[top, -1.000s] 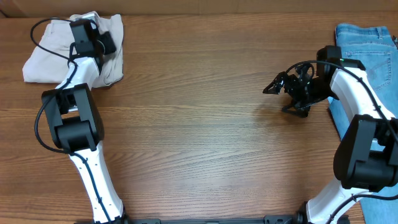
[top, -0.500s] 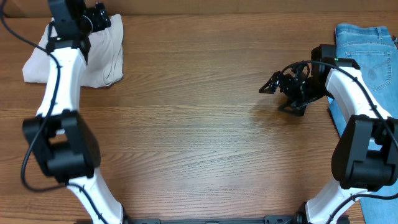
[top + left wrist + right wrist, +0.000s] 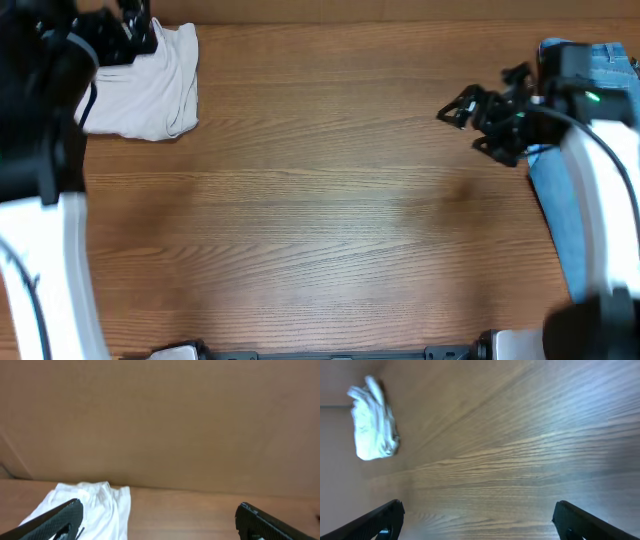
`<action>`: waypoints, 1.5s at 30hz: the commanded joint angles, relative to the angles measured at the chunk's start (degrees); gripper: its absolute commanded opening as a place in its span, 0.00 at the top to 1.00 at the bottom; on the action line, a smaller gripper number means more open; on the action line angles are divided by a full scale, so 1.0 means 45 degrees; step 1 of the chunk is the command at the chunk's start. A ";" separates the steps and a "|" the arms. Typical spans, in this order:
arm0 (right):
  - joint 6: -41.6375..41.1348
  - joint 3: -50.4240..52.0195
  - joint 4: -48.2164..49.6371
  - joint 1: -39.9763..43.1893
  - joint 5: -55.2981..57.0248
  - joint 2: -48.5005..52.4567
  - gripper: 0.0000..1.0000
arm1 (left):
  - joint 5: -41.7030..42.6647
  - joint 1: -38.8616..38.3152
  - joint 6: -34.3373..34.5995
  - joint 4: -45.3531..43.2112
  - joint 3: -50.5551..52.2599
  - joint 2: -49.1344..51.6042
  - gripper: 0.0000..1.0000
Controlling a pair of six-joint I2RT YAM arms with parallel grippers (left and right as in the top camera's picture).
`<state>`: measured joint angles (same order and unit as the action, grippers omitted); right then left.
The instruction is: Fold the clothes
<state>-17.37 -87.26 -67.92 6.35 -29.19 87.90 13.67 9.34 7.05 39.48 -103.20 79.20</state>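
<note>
The light beige trousers (image 3: 145, 85) lie folded in a bundle at the table's far left corner. They also show in the left wrist view (image 3: 97, 510) and, small, in the right wrist view (image 3: 372, 422). My left gripper (image 3: 157, 517) is open and empty, raised high above the table; in the overhead view it shows at the top left (image 3: 135, 30). My right gripper (image 3: 460, 108) is open and empty, raised above bare wood at the right; its fingers show in the right wrist view (image 3: 477, 517).
Light-blue denim jeans (image 3: 590, 70) lie along the table's right edge under my right arm. A brown cardboard wall (image 3: 160, 420) stands behind the table's far edge. The wooden tabletop (image 3: 320, 220) spans the middle.
My left arm has lifted up off the trousers toward the camera, leaving them on the table. My right arm has also risen.
</note>
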 commanded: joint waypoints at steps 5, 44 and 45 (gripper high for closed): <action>-0.0049 -0.0350 -0.1180 0.0019 0.2633 -0.3303 0.00 | -0.0636 -0.0063 -0.0053 0.1651 0.0053 0.0107 0.00; 0.0044 0.0403 -0.1209 0.0019 0.2239 -0.2035 0.00 | -0.4002 -0.1817 -0.1282 -0.1700 0.0058 1.1905 0.96; 0.0044 0.0403 -0.1214 0.0019 0.2234 -0.1991 0.00 | -0.4041 -0.1812 -0.1287 -0.1807 0.0058 1.1929 0.96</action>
<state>-17.52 -85.69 -73.67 6.33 -18.20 78.56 -1.80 0.86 2.55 32.45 -103.15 132.07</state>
